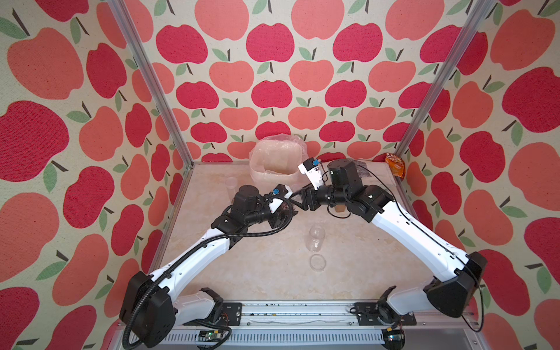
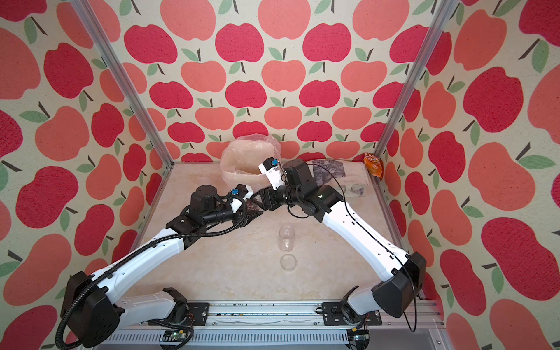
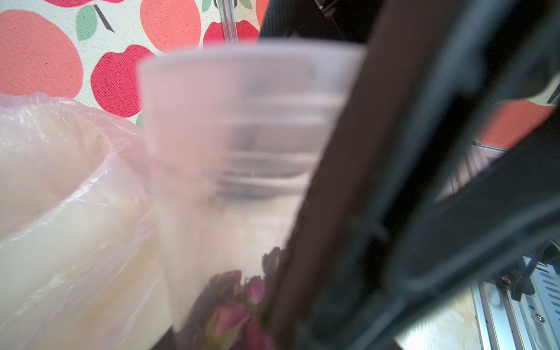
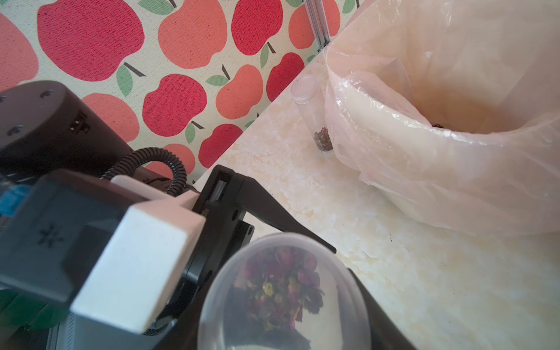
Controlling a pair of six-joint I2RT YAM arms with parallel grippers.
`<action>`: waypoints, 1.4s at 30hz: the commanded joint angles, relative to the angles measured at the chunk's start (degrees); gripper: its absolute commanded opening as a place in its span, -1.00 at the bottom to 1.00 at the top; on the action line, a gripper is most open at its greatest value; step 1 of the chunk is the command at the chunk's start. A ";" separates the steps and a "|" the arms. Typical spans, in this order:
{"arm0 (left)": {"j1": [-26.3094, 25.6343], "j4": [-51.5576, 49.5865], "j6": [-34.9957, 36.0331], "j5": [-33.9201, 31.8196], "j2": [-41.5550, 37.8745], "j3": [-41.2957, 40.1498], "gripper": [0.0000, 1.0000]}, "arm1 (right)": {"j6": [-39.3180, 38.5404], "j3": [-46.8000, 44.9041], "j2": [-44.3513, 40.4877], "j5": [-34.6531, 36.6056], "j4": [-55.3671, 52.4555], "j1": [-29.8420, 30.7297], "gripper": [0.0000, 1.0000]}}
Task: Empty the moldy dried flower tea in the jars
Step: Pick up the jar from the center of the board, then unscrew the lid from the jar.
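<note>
The step in hand looks like getting the lid off one jar (image 3: 230, 151), which the two arms hold between them at mid-bench, just near of the plastic-lined bin (image 1: 263, 175).

The right gripper (image 1: 295, 197) comes in from the right. In its wrist view dark fingers sit on either side of the clear lid (image 4: 285, 291), so it appears closed on that lid, about half open. The left gripper (image 1: 283, 212) reaches in from the left around the jar body. One finger lies against the wall, the other is hidden, and I cannot tell whether it is clamped. The dried flower tea (image 4: 281, 281), dark rosebud-like bits, lies at the bottom of this jar and shows through the lid.

To do this well, the left gripper should be firm on the body below the threads before the right one turns. Keep the jar upright while twisting, so nothing spills on the bench (image 1: 257, 272). Lift the lid straight off, then tip the jar over the bin's mouth, not its rim.

A second jar (image 4: 312, 115), capped and holding tea, stands just left of the bin. An empty jar (image 1: 316, 239) and a loose lid (image 1: 317, 262) sit nearer, at centre.
</note>
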 commanded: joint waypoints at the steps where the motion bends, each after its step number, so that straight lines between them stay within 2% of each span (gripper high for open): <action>1: 0.27 1.81 0.80 -0.03 -1.45 -1.16 -0.26 | -0.37 2.04 0.00 -0.98 -1.26 -0.32 -0.11; 5: 0.30 2.81 0.64 -0.31 -2.00 -1.97 -0.39 | -1.23 2.60 -0.80 -1.26 -2.94 -1.17 0.06; 8: 0.30 2.80 0.55 0.43 -2.37 -2.02 -0.49 | -2.70 2.86 -1.95 -2.70 -4.73 -2.13 0.33; 10: 0.25 2.73 0.55 1.52 -2.52 -1.92 -0.54 | -3.81 2.99 -2.77 -3.36 -5.82 -2.44 0.43; 15: 0.30 1.20 0.50 6.33 -1.70 -0.46 -0.58 | -6.04 3.18 -2.99 -3.82 -6.75 -2.42 0.57; 20: 0.30 0.44 0.28 8.69 -1.07 0.10 -0.58 | -7.38 4.65 -1.05 -4.47 -7.51 -2.41 0.61; 22: 0.30 0.42 0.28 9.42 -1.20 0.06 -0.56 | -7.78 5.02 -0.35 -4.63 -7.71 -2.45 0.54; 29: 0.28 0.66 0.03 9.71 -1.68 0.00 -0.45 | -7.91 5.18 0.60 -4.75 -8.33 -2.59 -0.05; 33: 0.33 1.23 0.02 9.50 -1.73 -0.26 -0.16 | -6.72 4.16 -0.23 -4.80 -7.83 -3.69 -0.27; 37: 0.42 2.02 -0.05 9.21 -2.04 -0.91 0.33 | -4.64 2.40 -1.53 -5.85 -6.04 -5.77 -0.39; 42: 0.46 2.90 -0.16 9.31 -2.17 -1.33 0.37 | -3.72 2.00 -1.67 -6.92 -5.41 -6.24 -0.40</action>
